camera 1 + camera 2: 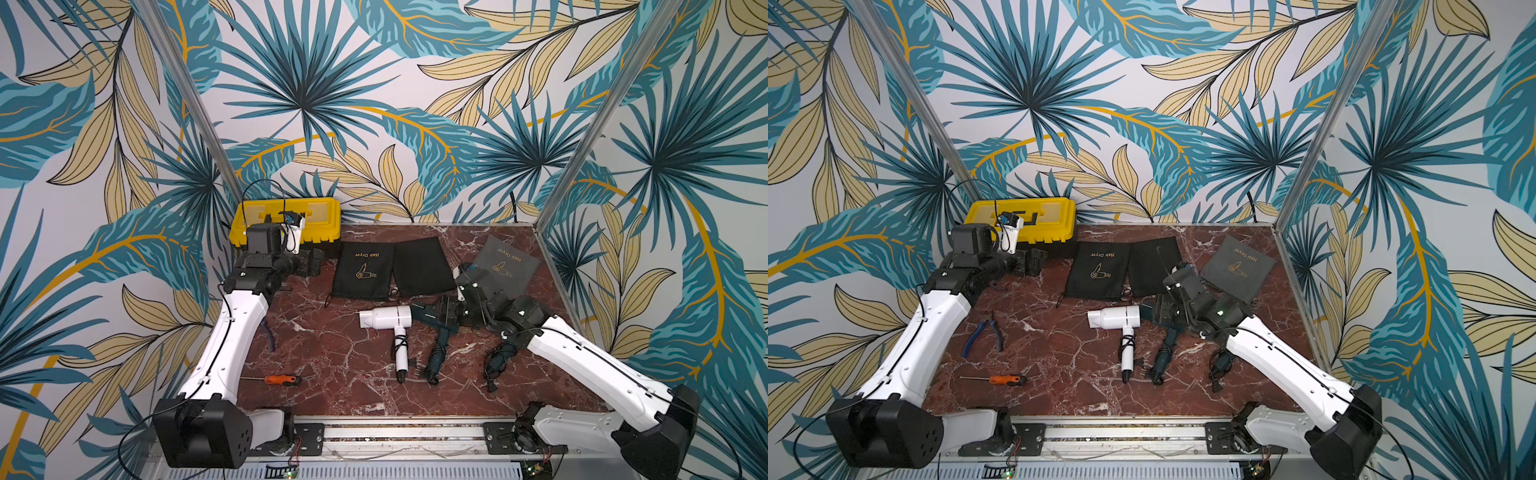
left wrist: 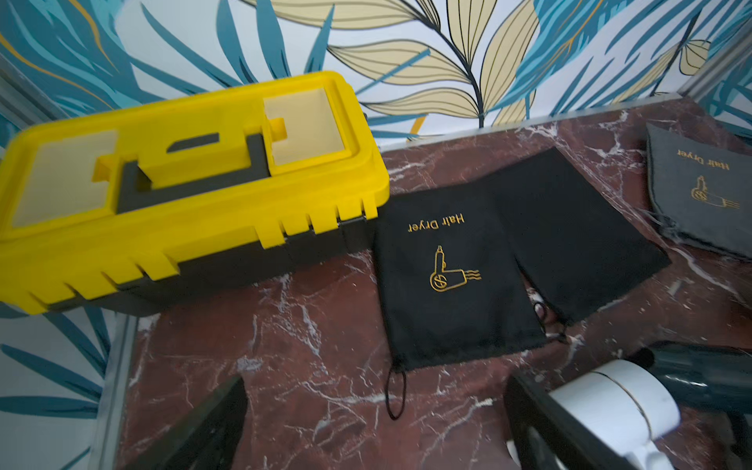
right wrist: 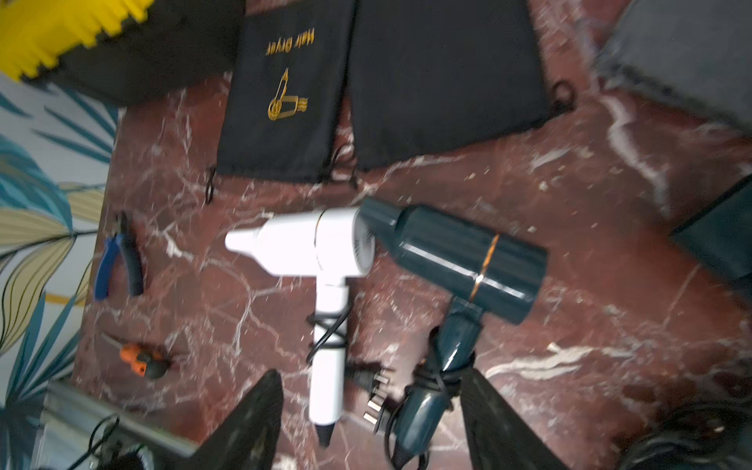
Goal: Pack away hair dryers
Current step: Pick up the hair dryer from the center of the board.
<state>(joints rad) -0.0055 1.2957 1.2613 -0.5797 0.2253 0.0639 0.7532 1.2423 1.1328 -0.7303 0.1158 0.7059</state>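
Main risk as we judge it: the right gripper (image 3: pixel 372 378), jaws apart and holding nothing, hangs over the dark teal pistol-shaped plastic hair dryer (image 3: pixel 455 252). Its nozzle sits right against the rear of the white plastic hair dryer (image 3: pixel 309 248), so a skewed pinch on that glossy round barrel could slip or shove the white one. Loose plugs may snag.

The left gripper (image 2: pixel 376 382) is spread wide and empty, near the yellow plastic toolbox (image 2: pixel 203 101).

We see the dryers lying flat mid-way across the red marble tabletop (image 1: pixel 332 374), cords wound round the handles. The third teal dryer (image 1: pixel 496 361) is mostly hidden under the right arm.
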